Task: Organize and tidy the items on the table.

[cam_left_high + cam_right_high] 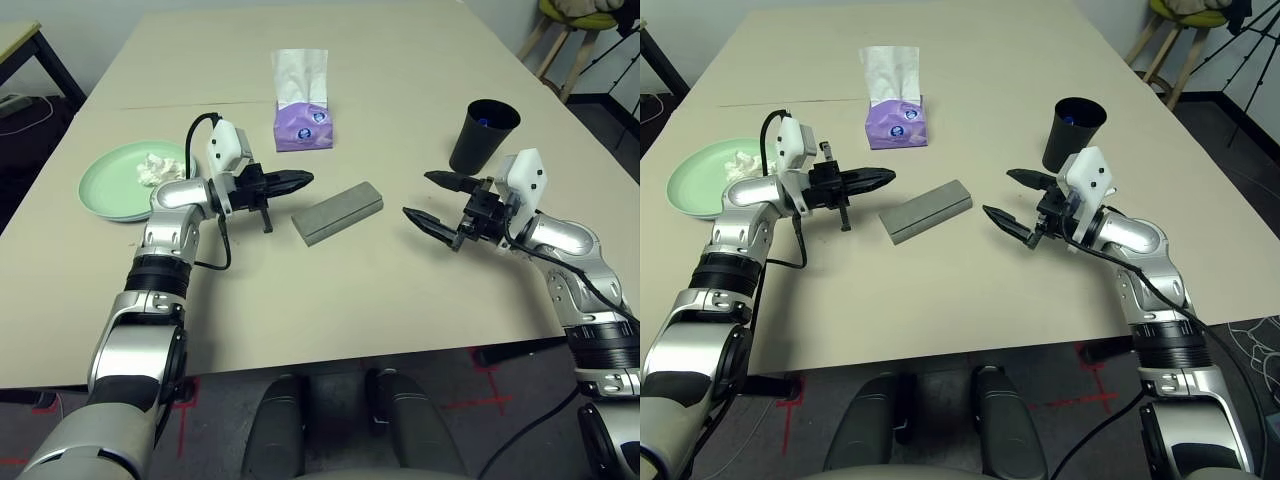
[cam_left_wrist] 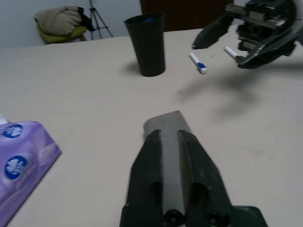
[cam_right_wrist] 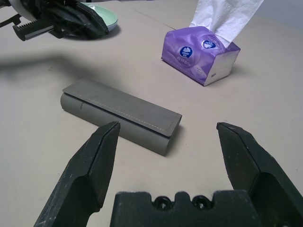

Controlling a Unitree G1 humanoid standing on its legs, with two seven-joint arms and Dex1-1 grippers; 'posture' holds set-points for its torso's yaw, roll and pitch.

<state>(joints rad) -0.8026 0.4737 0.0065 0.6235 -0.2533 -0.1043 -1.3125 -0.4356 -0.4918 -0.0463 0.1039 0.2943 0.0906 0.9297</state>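
Right claw [image 1: 432, 198], fingers spread apart, hangs at 3 o'clock of the grey glasses case [image 1: 337, 212]; bare surface [image 1: 400, 290] lies between. Left claw [image 1: 296, 181], pressed together, hovers at the case's 10 o'clock, near the purple tissue box [image 1: 302, 122].

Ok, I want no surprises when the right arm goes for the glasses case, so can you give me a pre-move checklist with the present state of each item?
1. Right gripper open: ok, fingers spread wide.
2. Right gripper empty: ok, nothing between its fingers.
3. Glasses case free on the table: ok, it lies flat and closed, touching nothing.
4. Left gripper out of the way: not ok, it is shut and hovers close beside the case's near end.
5. Purple tissue box and black cup clear of the path: ok, both stand apart from the case.
6. Sunglasses inside the case: cannot tell.
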